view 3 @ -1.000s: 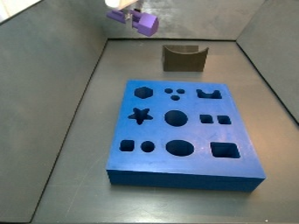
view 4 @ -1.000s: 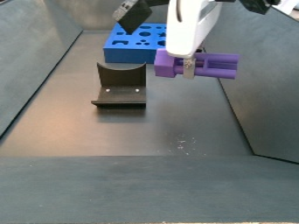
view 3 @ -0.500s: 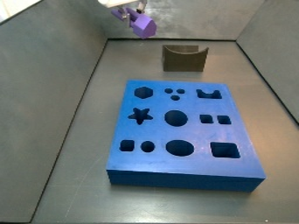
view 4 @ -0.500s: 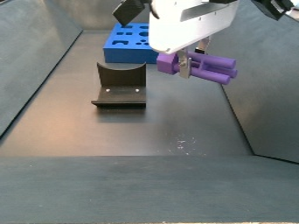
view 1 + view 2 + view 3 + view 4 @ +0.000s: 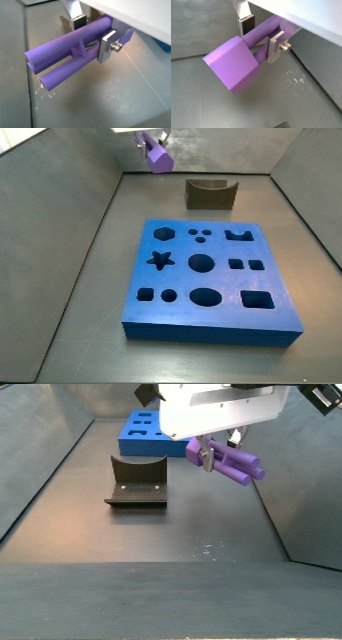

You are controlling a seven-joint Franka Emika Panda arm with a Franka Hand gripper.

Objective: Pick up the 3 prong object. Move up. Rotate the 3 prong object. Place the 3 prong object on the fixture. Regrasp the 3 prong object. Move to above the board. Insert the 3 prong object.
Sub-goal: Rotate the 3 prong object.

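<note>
The light-purple 3 prong object [image 5: 225,462] hangs in the air, about level, with my gripper [image 5: 214,446] shut on it. In both wrist views the silver fingers [image 5: 107,46] clamp the purple prongs [image 5: 67,55]; its blocky base [image 5: 232,70] faces the camera in a wrist view. In a side view the piece [image 5: 159,158] shows small, high at the back, left of the dark olive-brown fixture [image 5: 211,194]. The fixture [image 5: 136,481] stands on the floor, below and beside the held piece. The blue board [image 5: 207,278] with dark cut-outs lies nearer the front; its end [image 5: 150,434] shows behind the fixture.
Grey walls [image 5: 60,218] enclose the dark floor [image 5: 160,554] on the sides and back. A dark part of the rig [image 5: 150,394] hangs above the board's far end.
The held 3 prong object has turned: it is still about level but has swung round sideways. The gripper body has swung with it.
</note>
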